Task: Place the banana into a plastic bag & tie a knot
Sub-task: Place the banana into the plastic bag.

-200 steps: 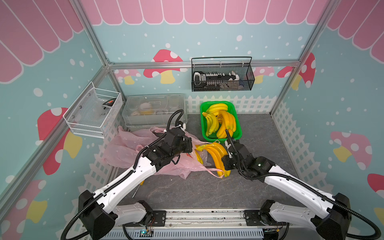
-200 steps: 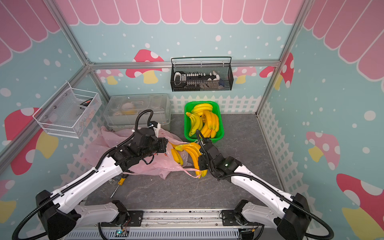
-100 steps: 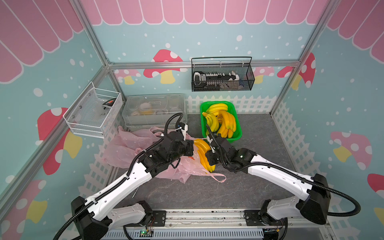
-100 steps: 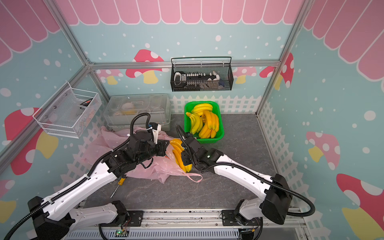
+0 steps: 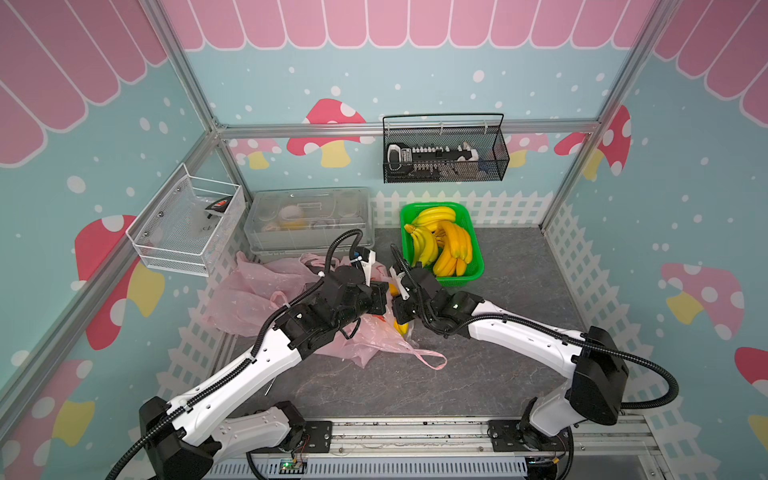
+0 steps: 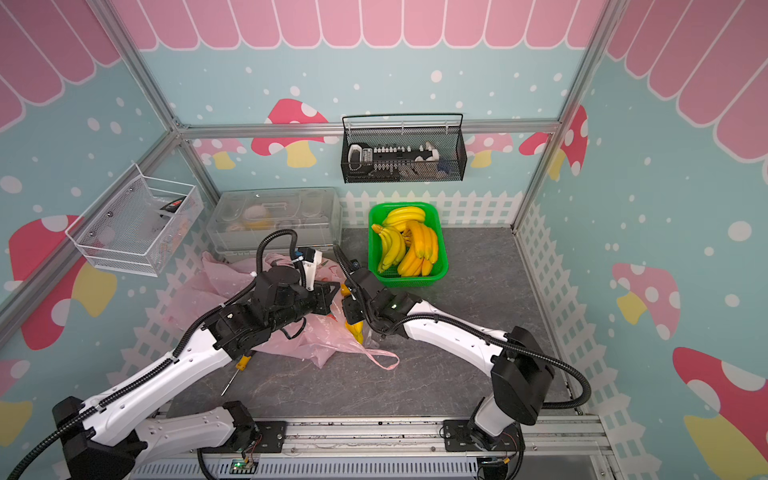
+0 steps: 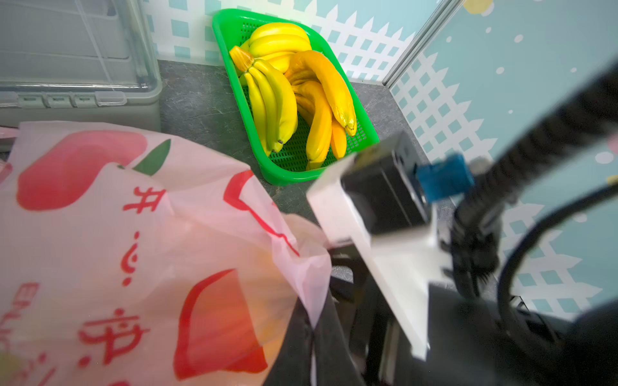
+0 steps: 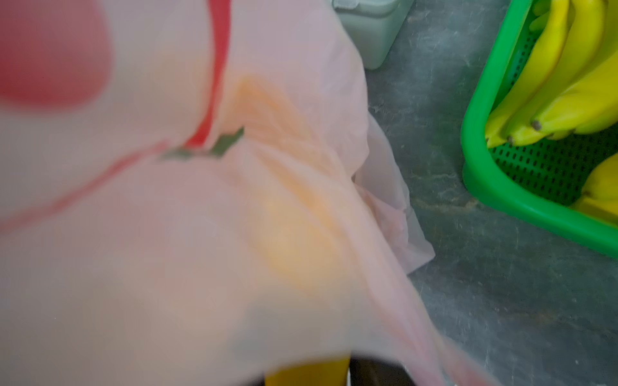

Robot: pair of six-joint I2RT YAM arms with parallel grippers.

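The pink plastic bag (image 5: 249,299) with red print lies crumpled at the left middle of the table. My left gripper (image 5: 381,296) is shut on its rim, and in the left wrist view the film (image 7: 133,234) is pinched between the jaws (image 7: 312,329). My right gripper (image 5: 398,311) faces it closely and is shut on the banana bunch (image 5: 400,328), which is mostly inside the bag's mouth. In the right wrist view the bag (image 8: 167,200) covers the jaws; only a yellow banana piece (image 8: 307,374) shows there.
A green basket (image 5: 461,282) with more bananas (image 5: 444,245) stands just behind the right gripper. A clear lidded box (image 5: 307,220) sits at the back left. A screwdriver (image 6: 239,368) lies under the left arm. A white fence rims the table.
The right gripper has carried the banana bunch left and back, into the bag's mouth. The left gripper has barely moved with the bag rim.
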